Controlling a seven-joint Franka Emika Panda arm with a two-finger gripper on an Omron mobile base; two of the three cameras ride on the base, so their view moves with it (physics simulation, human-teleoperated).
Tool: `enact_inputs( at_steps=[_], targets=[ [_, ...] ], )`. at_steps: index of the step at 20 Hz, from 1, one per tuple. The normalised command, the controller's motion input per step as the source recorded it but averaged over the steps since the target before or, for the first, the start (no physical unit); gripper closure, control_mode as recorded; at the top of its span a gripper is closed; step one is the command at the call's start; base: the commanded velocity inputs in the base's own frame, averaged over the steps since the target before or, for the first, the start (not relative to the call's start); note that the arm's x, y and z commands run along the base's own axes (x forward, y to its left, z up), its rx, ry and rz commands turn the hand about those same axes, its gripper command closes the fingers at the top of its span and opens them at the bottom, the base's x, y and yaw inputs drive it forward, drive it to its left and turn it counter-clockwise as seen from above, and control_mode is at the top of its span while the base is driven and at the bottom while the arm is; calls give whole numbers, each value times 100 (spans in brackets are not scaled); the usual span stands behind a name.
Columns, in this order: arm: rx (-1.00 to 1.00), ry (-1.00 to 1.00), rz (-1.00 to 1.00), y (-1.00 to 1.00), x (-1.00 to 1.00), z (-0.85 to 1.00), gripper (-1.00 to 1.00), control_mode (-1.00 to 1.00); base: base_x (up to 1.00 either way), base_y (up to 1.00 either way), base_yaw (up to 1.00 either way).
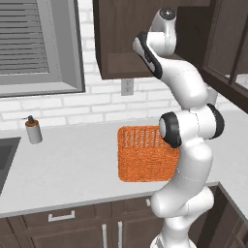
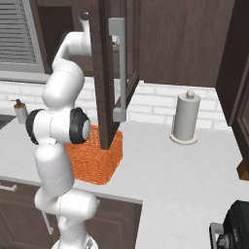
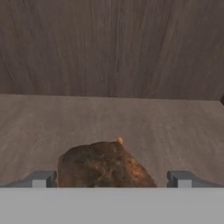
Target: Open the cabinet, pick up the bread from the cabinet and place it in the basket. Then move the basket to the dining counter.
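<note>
Reaching into the dark brown wooden cabinet (image 1: 121,58), the gripper (image 3: 111,180) stands wide open and empty, the brown speckled bread lump (image 3: 103,166) lying squarely between its fingertips on the shelf.

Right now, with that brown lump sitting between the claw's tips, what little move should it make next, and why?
Probably close the claw. In the hand view its two tips stand wide apart on either side of the bread, which lies on the cabinet shelf between them, not yet gripped. Closing should grip it for lifting out toward the basket.
</note>
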Motion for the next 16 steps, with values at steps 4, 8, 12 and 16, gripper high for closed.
enact_inputs(
  at_steps=[4, 8, 12, 16],
  targets=[
    [0, 4, 0, 0, 36, -12, -100, -100, 0, 0, 0],
    [0, 5, 0, 0, 22, -16, -100, -100, 0, 0, 0],
    [0, 5, 0, 0, 4, -25, -100, -100, 0, 0, 0],
    [0, 1, 0, 0, 0, -15, -100, -100, 0, 0, 0]
  ],
)
